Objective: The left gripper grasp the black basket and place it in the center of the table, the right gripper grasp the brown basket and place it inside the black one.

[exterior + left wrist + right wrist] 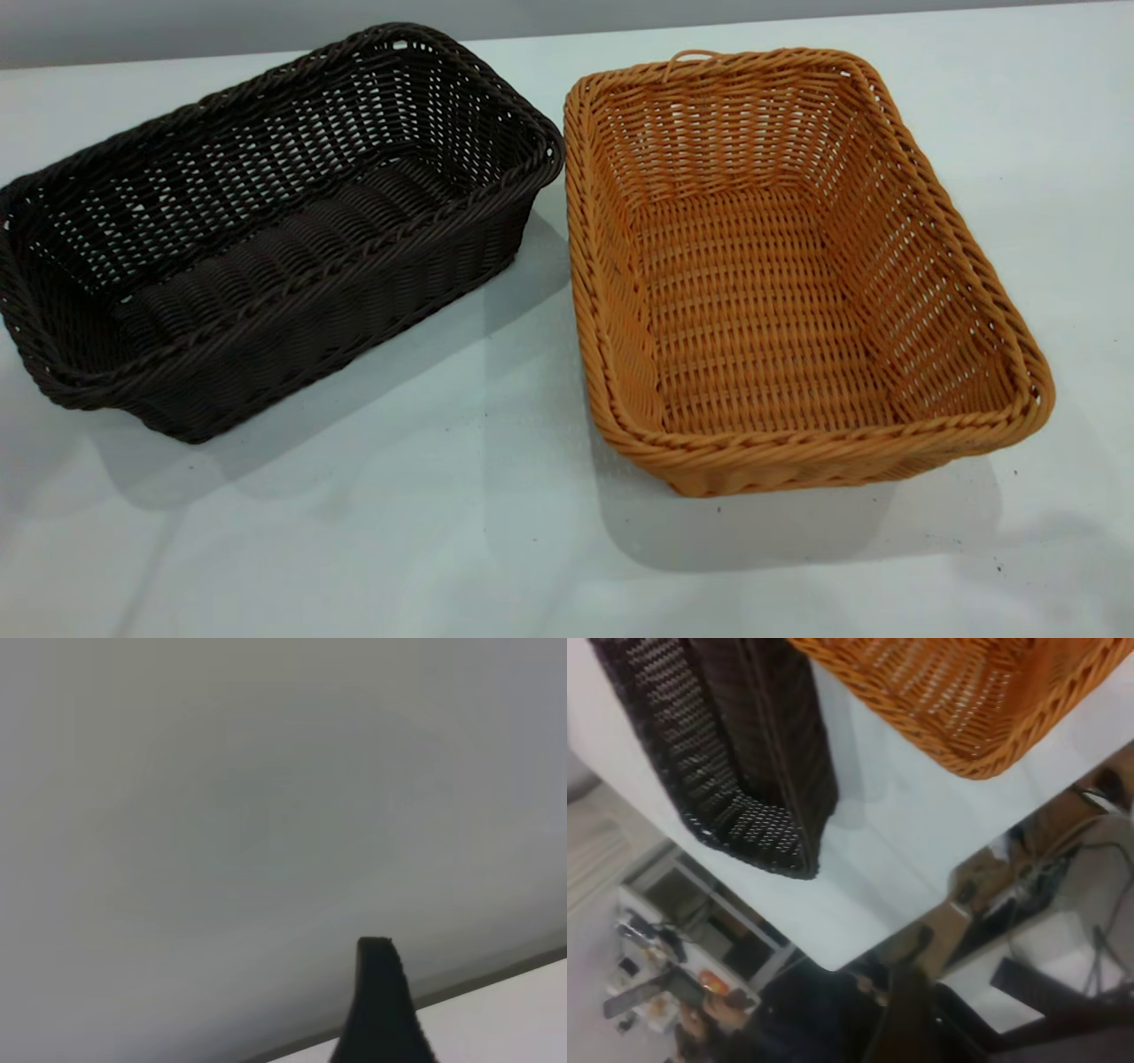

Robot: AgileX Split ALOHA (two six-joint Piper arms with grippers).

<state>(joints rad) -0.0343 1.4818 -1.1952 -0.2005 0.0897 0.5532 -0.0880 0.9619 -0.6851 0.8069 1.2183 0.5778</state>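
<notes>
Two baskets on the counter [496, 549]: black basket [266, 239] left, brown basket [788, 275] right, just apart. Left end effector [381, 1010]: one finger visible, state indeterminable. Right end effector: one finger visible.

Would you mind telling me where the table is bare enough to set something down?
The table is bare along the near edge, before the black basket and brown basket. It is tight between them: their far corners nearly touch, widening nearer.

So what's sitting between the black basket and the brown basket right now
Nothing: in the exterior view only a bare strip of table separates the black basket from the brown basket.
</notes>
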